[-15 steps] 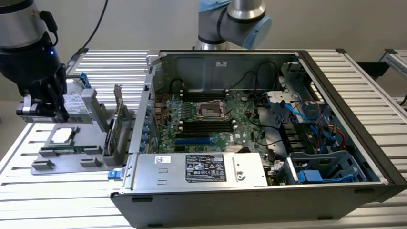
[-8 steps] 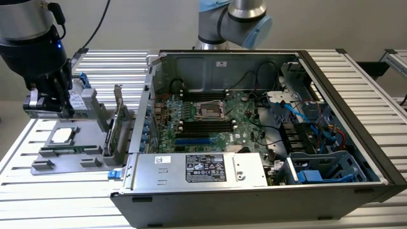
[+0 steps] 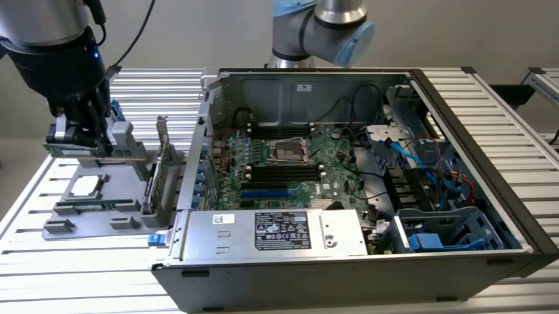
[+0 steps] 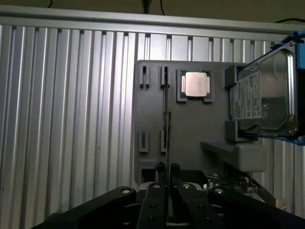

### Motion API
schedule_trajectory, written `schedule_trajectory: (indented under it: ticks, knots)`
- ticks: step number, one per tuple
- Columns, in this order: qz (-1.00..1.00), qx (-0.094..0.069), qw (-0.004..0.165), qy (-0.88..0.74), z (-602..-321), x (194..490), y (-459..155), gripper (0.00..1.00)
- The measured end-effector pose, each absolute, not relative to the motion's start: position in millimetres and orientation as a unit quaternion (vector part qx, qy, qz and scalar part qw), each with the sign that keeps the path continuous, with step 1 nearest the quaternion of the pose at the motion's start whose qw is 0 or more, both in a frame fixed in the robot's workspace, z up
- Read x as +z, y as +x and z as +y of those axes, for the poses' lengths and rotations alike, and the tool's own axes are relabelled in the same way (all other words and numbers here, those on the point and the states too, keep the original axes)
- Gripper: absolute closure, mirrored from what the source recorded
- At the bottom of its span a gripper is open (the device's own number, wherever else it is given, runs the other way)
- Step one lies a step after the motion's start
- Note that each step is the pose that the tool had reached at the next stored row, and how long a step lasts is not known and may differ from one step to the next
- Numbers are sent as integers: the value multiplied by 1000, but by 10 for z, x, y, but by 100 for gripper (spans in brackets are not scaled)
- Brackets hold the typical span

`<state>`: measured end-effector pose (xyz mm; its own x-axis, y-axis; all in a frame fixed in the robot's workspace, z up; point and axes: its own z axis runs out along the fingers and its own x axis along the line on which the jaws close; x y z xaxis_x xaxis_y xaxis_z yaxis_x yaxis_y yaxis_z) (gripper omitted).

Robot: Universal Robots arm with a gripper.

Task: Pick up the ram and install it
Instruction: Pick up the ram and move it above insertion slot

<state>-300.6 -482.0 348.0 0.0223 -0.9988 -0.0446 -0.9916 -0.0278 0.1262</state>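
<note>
The ram (image 4: pixel 167 119) shows edge-on in the wrist view as a thin dark line running away from my fingertips, over the grey holder tray (image 4: pixel 190 129). My gripper (image 4: pixel 167 172) is shut on its middle, jaws almost together. In the exterior view the gripper (image 3: pixel 83 142) hangs over the tray (image 3: pixel 96 203) at the exterior view's left. The ram (image 3: pixel 88 152) is a thin horizontal strip under the fingers, a little above the tray. The long black memory slots (image 3: pixel 281 171) lie on the motherboard inside the open computer case (image 3: pixel 489 150), well to the exterior view's right of the gripper.
On the tray sit a square processor (image 4: pixel 196 85) and a hard drive (image 4: pixel 267 100) in a blue bracket. An upright expansion card (image 3: pixel 162 163) stands on the tray, next to the case. The case's power supply (image 3: pixel 271 232), cables and drive cage (image 3: pixel 436 229) crowd its near side.
</note>
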Motion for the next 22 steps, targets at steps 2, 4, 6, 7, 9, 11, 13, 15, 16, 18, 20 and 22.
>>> schedule_trajectory:
  ticks: [2, 4, 6, 7, 9, 11, 13, 15, 16, 18, 20, 22]
  knots:
    - [-696, -60, 30, 714, -4812, 3500, -2958, 86]
    - [-696, -60, 30, 714, -4802, 3522, -2908, 86]
    - [-696, -60, 30, 714, -4789, 3550, -2859, 86]
    - [-696, -60, 30, 714, -4782, 3568, -2836, 86]
    - [-696, -60, 30, 714, -4765, 3615, -2792, 86]
    - [-696, -60, 30, 714, -4747, 3664, -2754, 86]
    - [-696, -60, 30, 714, -4725, 3714, -2714, 86]
    - [-696, -60, 30, 714, -4705, 3758, -2673, 86]
    - [-696, -60, 30, 714, -4698, 3775, -2651, 86]
    - [-696, -60, 30, 714, -4686, 3808, -2599, 86]
    - [-696, -60, 30, 714, -4681, 3824, -2543, 86]
    - [-696, -60, 30, 714, -4679, 3832, -2486, 86]
